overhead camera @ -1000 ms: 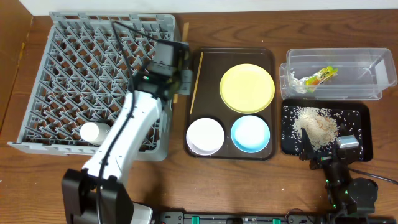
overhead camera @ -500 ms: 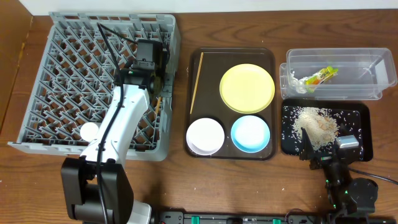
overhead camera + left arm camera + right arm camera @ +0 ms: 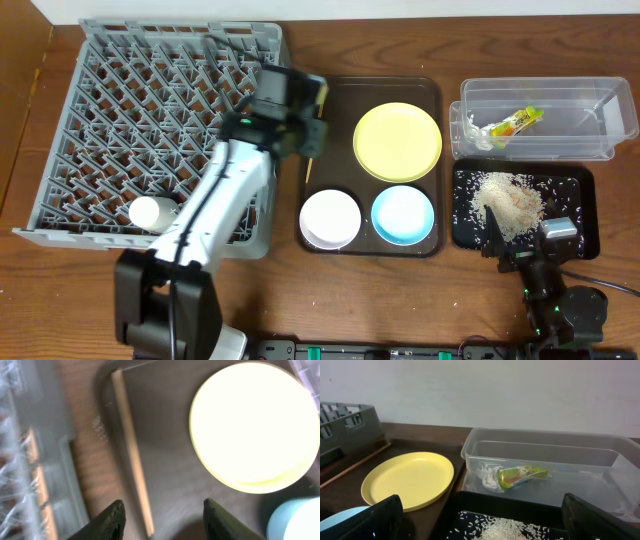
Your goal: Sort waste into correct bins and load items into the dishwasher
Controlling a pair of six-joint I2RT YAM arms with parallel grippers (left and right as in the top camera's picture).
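My left gripper [image 3: 303, 118] [image 3: 165, 522] is open and empty. It hovers over the left edge of the brown tray, above a wooden chopstick [image 3: 132, 455] [image 3: 310, 166]. A second brownish stick [image 3: 35, 475] shows blurred inside the grey dish rack [image 3: 130, 100] [image 3: 20, 420]. A white cup [image 3: 147, 212] lies in the rack. The yellow plate [image 3: 397, 141] [image 3: 255, 425] [image 3: 407, 480], blue bowl [image 3: 403, 215] and white bowl [image 3: 331, 218] sit on the brown tray. My right gripper [image 3: 527, 238] [image 3: 482, 527] is open and empty over the black tray [image 3: 585, 215] with rice [image 3: 510, 200] [image 3: 505, 527]. The wrapper [image 3: 515, 122] [image 3: 522, 475] lies in the clear tub [image 3: 540, 92].
The brown serving tray [image 3: 430, 95] stands between the rack and the two bins. A crumpled whitish piece [image 3: 487, 475] lies beside the wrapper in the tub. Bare wooden table runs along the front edge.
My left gripper swung left over the rack, then back right to the brown tray's left edge. The right arm has not moved.
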